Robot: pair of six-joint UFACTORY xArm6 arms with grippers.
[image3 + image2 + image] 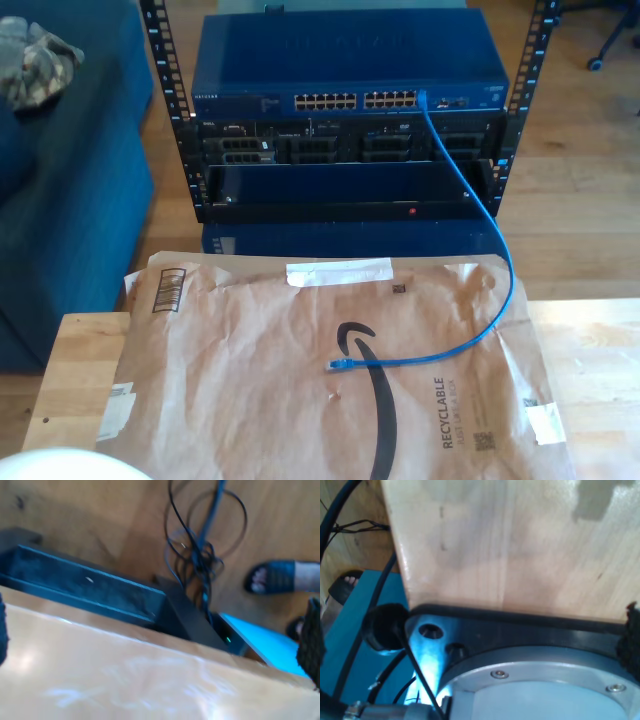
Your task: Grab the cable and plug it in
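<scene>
A wood-plank floor was seen all round, with a pale wooden table (pixel 70 370) at the near edge of the exterior view and a big crumpled brown paper mailer (pixel 250 390) spread flat over most of it. Behind the table, at 12 o'clock in that view, a black open-frame equipment rack (pixel 160 90) was stacked with gear, a blue network switch (pixel 300 55) with a row of ports sitting on top.

The thin bright-blue Ethernet cable (pixel 500 250) looked half sorted already. One end was seen seated in a port near the 2 o'clock corner of the switch face; from there it was draped down past the rack's front and curled onto the mailer, with the loose blue-booted plug (pixel 338 365) lying free on the paper roughly at the mailer's middle. So, judging by that, the free plug was yet to be picked up and pushed into a port.

As for what held what: the rack was filled with the switch, a couple of dark server units below it, and one empty-looking black bay.

Nothing was being held as far as could be made out. In both wrist views only the table edge, floor and tangled black wires (pixel 200 545) were caught, so whether my first gripper or my second gripper had its jaws apart or together couldn't be told.
</scene>
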